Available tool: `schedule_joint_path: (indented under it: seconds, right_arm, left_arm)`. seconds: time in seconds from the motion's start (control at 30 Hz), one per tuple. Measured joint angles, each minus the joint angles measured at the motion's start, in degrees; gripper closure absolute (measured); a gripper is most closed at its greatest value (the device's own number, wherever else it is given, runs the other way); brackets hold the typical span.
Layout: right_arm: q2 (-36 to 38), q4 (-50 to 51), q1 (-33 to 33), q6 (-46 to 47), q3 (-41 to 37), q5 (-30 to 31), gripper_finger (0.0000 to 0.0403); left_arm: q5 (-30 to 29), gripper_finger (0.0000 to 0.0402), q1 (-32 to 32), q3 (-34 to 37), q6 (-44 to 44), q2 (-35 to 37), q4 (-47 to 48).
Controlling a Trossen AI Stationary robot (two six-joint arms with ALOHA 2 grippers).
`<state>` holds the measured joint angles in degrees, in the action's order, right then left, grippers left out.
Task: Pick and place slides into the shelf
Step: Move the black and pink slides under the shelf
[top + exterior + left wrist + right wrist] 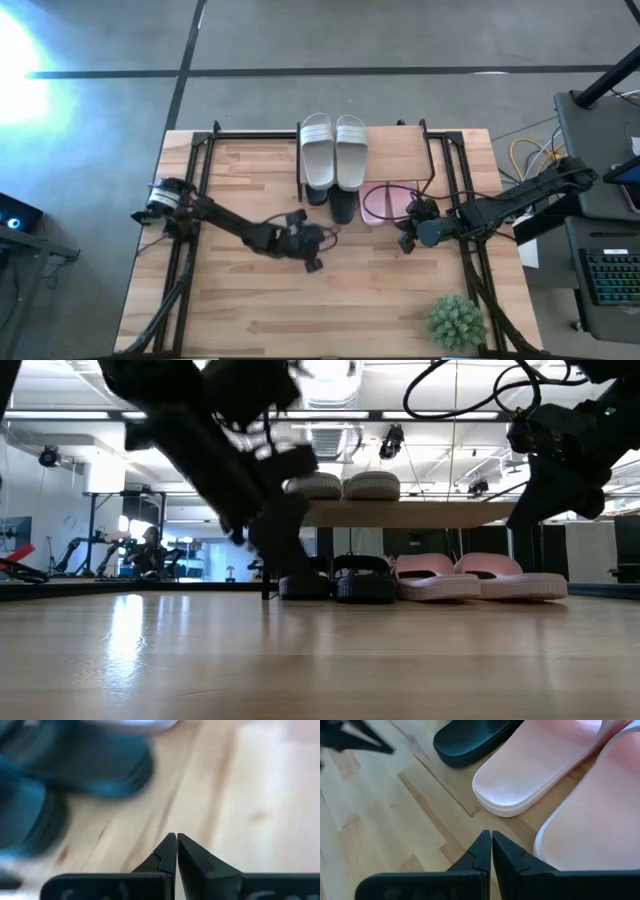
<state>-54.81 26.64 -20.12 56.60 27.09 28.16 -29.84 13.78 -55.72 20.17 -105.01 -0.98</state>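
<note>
The shelf (400, 150) stands at the table's far middle. The pale grey pair (334, 150) lies on its board (420, 512). Below the board, the black pair (331, 200) and the pink pair (385, 203) rest on the tabletop, their ends sticking out toward the near edge. My left gripper (322, 238) is shut, just near of the black slides (75, 765), above the table. My right gripper (407, 228) is shut, close to the pink slides' (540, 770) near ends, with a black slide (470, 740) beyond it.
A small green plant (457, 322) stands at the table's near right corner. Black frame rails (195, 190) run along the left and right sides of the table. The wooden tabletop (330, 300) near of both grippers is bare.
</note>
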Motion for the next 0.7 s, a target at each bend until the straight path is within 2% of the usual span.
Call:
schedule_joint_path:
  seconds: [0.17,0.3,0.43,0.53,0.7]
  right_arm:
    - [0.0,0.2,0.0,0.0,0.0,0.0,0.0394]
    - [0.0,0.7,0.0,0.0,0.0,0.0,0.0394]
    - [0.2,1.2,-0.1,0.4,0.1,-0.1,0.0394]
    - [0.8,1.5,-0.3,1.4,0.2,-0.1,0.0394]
    - [2.0,1.9,-1.0,2.4,0.2,0.0,0.0394]
  left_arm:
    - [-0.6,0.0402,1.9,-1.9,-7.4,-0.7,-3.7]
    - [-0.1,0.0402,-0.3,-2.3,-7.9,-3.4,-6.0]
    - [4.3,0.0402,-2.3,-4.4,-13.3,-5.7,-12.1]
    - [5.4,0.0402,-3.3,-7.1,-17.7,-7.8,-12.5]
    - [5.3,0.0402,-5.4,-9.0,-18.0,-10.9,-12.5]
